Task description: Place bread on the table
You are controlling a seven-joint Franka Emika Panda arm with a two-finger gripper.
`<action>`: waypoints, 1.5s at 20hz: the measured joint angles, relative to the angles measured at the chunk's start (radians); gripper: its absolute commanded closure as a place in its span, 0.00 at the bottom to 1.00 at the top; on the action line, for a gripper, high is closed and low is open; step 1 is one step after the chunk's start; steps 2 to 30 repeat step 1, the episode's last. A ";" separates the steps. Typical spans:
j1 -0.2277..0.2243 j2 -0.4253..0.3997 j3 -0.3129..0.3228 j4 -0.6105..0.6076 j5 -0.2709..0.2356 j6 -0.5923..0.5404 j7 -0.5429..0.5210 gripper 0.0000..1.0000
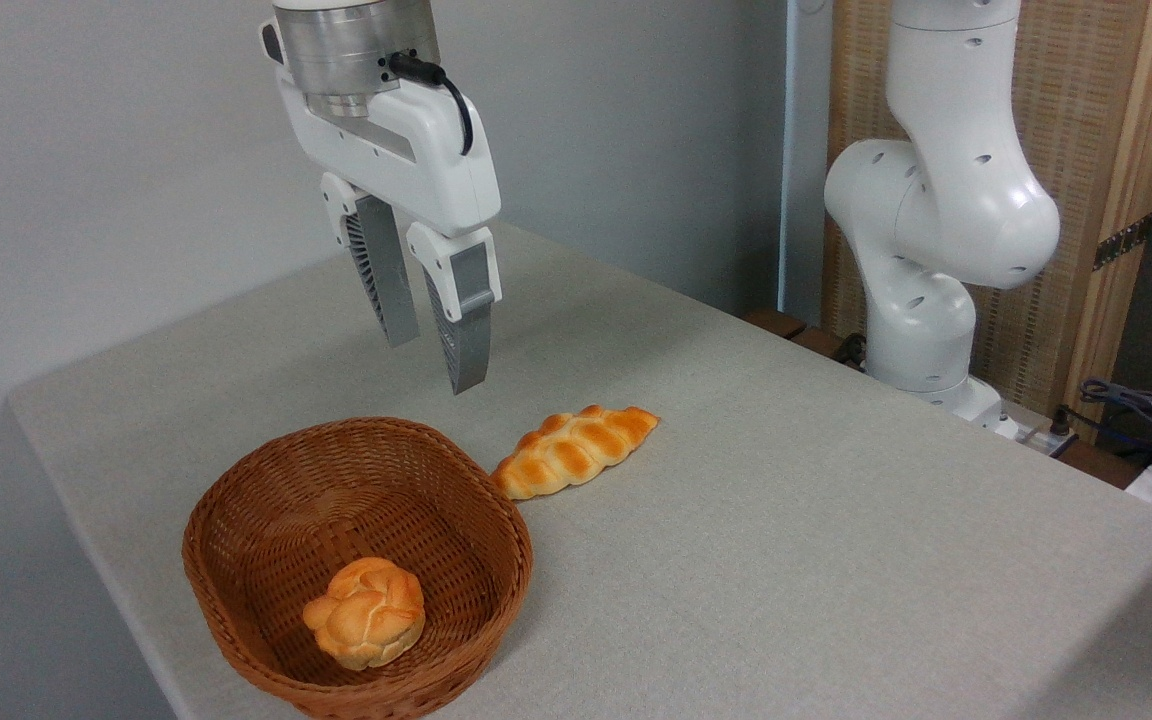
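The long braided golden-brown bread (576, 450) lies on the grey-beige table (816, 540), its near end touching or almost touching the basket's rim. My gripper (433, 365) hangs open and empty in the air above the table, behind the basket and up-left of the bread, fingers pointing down with a wide gap between them.
A brown wicker basket (256, 520) sits near the table's front-left edge with a small round knotted bun (366, 612) inside. The arm's white base (936, 260) stands at the table's right rear. Cables and a wooden panel lie beyond the right edge.
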 measured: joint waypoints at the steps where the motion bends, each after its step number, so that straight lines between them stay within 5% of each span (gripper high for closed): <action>1: 0.000 0.000 0.000 0.000 0.000 0.000 0.000 0.00; 30: 0.000 0.000 0.000 0.000 0.000 0.000 0.000 0.00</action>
